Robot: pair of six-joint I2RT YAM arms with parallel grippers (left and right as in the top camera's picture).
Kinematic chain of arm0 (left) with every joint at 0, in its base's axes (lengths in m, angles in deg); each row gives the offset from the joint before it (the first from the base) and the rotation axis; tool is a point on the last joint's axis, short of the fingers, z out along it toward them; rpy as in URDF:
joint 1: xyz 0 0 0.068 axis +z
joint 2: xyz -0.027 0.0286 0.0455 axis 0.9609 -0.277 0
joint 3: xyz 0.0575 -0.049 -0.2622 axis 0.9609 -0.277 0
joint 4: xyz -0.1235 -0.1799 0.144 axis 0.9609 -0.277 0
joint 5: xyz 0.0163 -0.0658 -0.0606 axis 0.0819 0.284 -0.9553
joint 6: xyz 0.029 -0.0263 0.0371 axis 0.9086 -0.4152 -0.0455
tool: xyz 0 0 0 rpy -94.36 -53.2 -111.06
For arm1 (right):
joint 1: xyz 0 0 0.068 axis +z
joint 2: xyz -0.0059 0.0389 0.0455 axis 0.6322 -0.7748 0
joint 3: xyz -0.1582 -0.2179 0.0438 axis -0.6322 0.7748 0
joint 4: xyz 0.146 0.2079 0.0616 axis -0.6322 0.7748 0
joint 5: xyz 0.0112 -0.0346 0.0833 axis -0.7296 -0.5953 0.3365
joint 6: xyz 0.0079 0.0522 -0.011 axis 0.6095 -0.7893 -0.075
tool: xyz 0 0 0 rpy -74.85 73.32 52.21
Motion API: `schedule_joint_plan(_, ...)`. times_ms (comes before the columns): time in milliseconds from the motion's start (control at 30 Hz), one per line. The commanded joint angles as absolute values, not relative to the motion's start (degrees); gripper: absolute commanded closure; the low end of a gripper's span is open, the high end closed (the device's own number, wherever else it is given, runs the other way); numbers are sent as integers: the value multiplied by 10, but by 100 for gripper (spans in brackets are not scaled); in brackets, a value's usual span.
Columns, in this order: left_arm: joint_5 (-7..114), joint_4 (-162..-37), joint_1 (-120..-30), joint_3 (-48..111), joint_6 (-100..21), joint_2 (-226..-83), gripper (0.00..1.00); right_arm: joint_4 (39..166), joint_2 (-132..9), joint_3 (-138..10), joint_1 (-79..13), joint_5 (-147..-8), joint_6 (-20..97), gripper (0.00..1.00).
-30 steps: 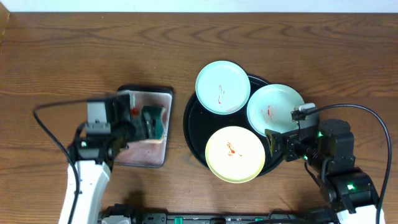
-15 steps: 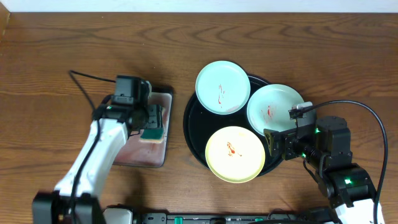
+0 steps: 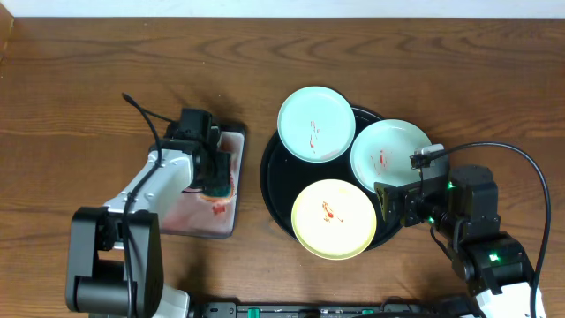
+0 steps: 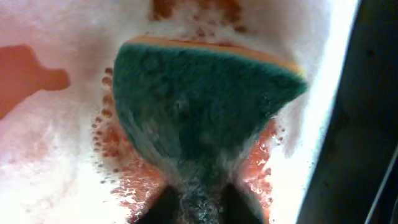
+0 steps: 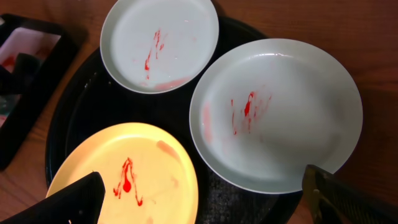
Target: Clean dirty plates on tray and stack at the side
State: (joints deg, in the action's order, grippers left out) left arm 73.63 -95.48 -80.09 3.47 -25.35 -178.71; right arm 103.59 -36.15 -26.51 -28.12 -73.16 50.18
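Your left fingers (image 4: 157, 211) pinching the green sponge (image 4: 205, 106) in red-stained foam (image 4: 56, 155), the squeeze hidden overhead, your right fingers (image 5: 74, 200) spread wide near the smeared plates (image 5: 280, 112)

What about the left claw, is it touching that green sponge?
Touching. In the left wrist view the left gripper pinches the green sponge between its dark fingertips, squeezing the bottom edge narrow.

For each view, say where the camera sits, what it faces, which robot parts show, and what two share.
Overhead: above the table, looking down on tray, left arm, right arm.
Left wrist: on the left hand, facing the sponge its fingers pinch.
Right wrist: on the open right hand, facing the plates.
Shared: overhead also shows plates.
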Motion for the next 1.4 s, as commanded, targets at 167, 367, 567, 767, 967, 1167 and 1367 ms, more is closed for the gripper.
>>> schedule_joint_plan(167, 743, -990, -800, 39, -257, -1737, 92, 1049, -364, -275, -282, -697, 499, 1)
schedule_joint_plan(367, 729, -1023, -781, 35, -291, -1621, 93, 1089, -400, -274, -282, -644, 499, 5)
schedule_joint_plan(567, 658, -1008, -743, 29, -297, -1548, 93, 1088, -470, -274, -281, -629, 499, 10)
schedule_joint_plan(767, 489, -996, -664, 8, -266, -1525, 92, 1073, -532, -274, -265, -625, 499, 20)
schedule_joint_plan(967, 311, -988, -583, -25, -185, -1548, 92, 1047, -588, -274, -264, -631, 499, 26)
schedule_joint_plan(1167, 190, -972, -521, -45, -129, -1590, 93, 1035, -633, -274, -264, -629, 499, 30)
schedule_joint_plan(1367, 147, -964, -505, -45, -87, -1628, 92, 1021, -668, -274, -264, -628, 499, 35)
